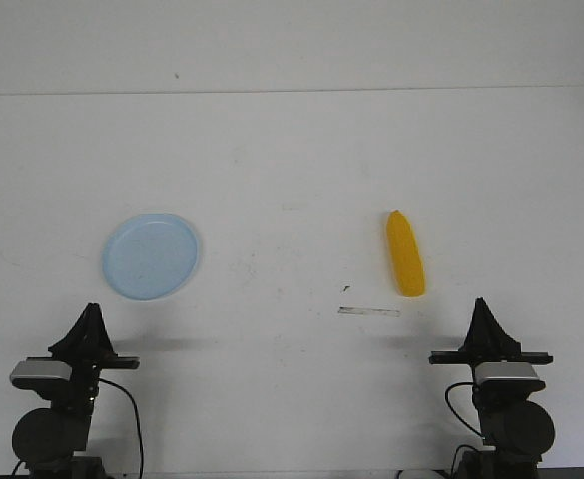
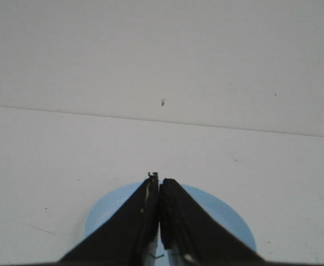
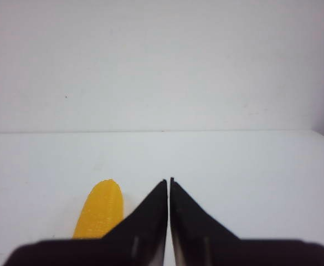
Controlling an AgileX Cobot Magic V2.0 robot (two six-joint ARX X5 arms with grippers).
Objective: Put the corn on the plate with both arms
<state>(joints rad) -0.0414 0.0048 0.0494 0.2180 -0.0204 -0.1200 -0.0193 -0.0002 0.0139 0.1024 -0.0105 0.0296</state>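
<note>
The left arm [image 1: 67, 384] sits at the desk's [image 1: 292, 180] near edge by the left corner, its jaws pressed together and holding nothing. Just beyond it, the plate [image 1: 151, 256] lies flat on the desk's left half. A short grey strip [image 1: 369, 312] lies near the middle of the desk. The corn [image 1: 405, 253] rests on the right half, well apart from the plate, tapered tip toward the far edge. The right arm [image 1: 496, 374] sits at the near edge by the right corner, jaws together and bare.
</note>
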